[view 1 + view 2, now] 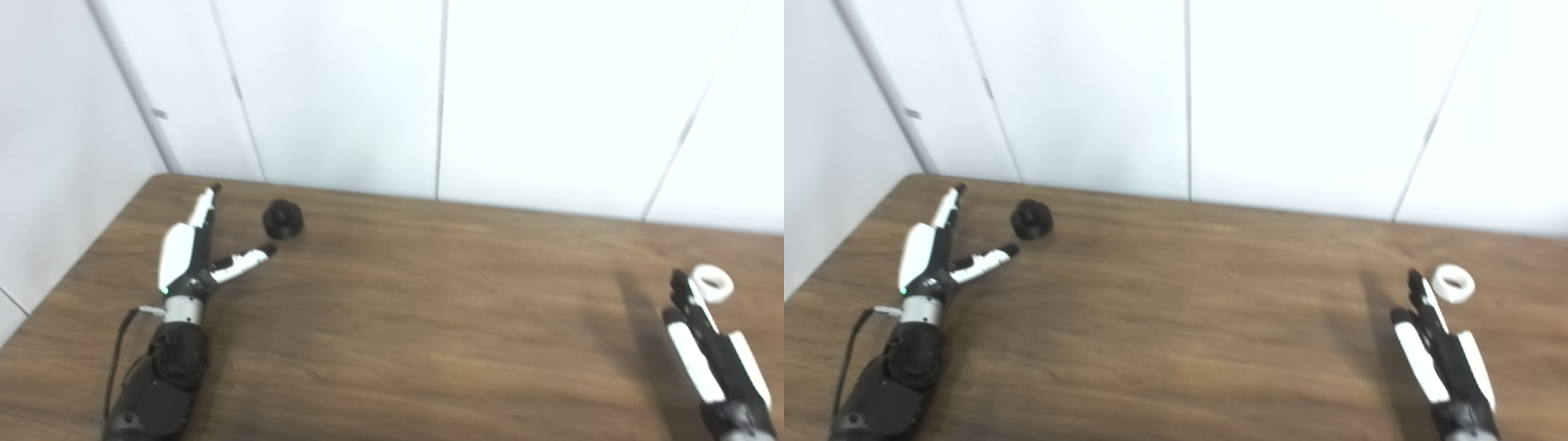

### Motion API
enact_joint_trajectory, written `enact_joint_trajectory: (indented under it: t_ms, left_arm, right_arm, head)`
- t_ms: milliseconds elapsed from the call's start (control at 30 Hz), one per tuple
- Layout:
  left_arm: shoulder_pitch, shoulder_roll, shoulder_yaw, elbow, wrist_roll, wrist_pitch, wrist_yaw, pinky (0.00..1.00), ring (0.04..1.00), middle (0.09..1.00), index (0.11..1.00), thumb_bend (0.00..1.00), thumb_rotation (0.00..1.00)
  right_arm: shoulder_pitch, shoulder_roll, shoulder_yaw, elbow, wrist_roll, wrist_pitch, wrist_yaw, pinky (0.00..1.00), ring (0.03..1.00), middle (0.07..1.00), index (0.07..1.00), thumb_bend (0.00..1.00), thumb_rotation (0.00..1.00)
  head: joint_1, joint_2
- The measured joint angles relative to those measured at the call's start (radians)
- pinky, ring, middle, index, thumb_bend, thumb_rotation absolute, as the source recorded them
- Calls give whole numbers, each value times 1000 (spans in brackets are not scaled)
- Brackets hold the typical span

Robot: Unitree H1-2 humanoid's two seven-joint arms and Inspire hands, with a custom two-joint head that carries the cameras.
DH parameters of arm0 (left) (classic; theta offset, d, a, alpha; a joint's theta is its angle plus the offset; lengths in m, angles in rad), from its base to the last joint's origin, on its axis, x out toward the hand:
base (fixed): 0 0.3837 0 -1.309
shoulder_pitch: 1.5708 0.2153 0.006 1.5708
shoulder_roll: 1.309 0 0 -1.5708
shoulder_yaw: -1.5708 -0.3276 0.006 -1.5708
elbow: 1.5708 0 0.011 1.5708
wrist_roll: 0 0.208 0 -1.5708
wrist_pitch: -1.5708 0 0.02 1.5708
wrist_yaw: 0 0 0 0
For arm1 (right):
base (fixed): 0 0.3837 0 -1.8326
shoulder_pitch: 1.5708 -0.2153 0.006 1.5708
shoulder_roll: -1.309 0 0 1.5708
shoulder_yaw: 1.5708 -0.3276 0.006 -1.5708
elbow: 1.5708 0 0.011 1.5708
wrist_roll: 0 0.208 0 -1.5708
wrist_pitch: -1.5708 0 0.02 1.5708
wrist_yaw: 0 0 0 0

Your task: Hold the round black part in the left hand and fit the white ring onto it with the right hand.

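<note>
- Two hands lay low over the brown wood-grain table [398, 318], and we saw neither holding anything.
- Our left hand [187, 257] was spread wide, fingers stretched straight toward the wall and thumb [245, 260] angled out to the side.
- Taking the round black part [283, 219] as our landmark: it sat on the table just beyond the left thumb tip, close but not touching, matte, with a raised hub in its middle.
- Our right hand [710, 343] was far to the right of the black part, fingers extended and close together, grasping nothing.
- Smooth and glossy, the white ring [712, 283] lay flat on the table far right of the black part, right at the right hand's fingertips; we could not tell if they touched.
</note>
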Motion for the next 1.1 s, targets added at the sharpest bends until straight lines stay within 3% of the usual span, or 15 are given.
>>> enact_joint_trajectory:
  t_ms: [200, 567, 800, 1100]
  left_arm:
    - [-34, 11, 8, 65, -28, 9, -20, 855, 929, 977, 1000, 1000, 572]
    - [-65, 40, -13, 125, -35, 10, -76, 877, 940, 986, 976, 1000, 562]
    - [-99, 59, -60, 187, -24, -9, -99, 955, 957, 988, 976, 1000, 520]
    - [-147, 87, -123, 243, -8, -7, -121, 952, 950, 974, 977, 1000, 524]
  right_arm:
    - [8, 0, 1, -45, 3, 37, 1, 998, 1000, 1000, 1000, 169, 910]
    - [10, 2, 3, -99, 14, 89, 6, 978, 1000, 1000, 1000, 112, 901]
    - [17, 1, 4, -120, 17, 97, 13, 983, 1000, 1000, 1000, 115, 901]
    - [23, 1, -3, -169, 28, 138, 16, 996, 1000, 1000, 1000, 103, 946]
  head:
    - [2, 0]
    - [-11, 17]
    - [-17, 23]
    - [-18, 29]
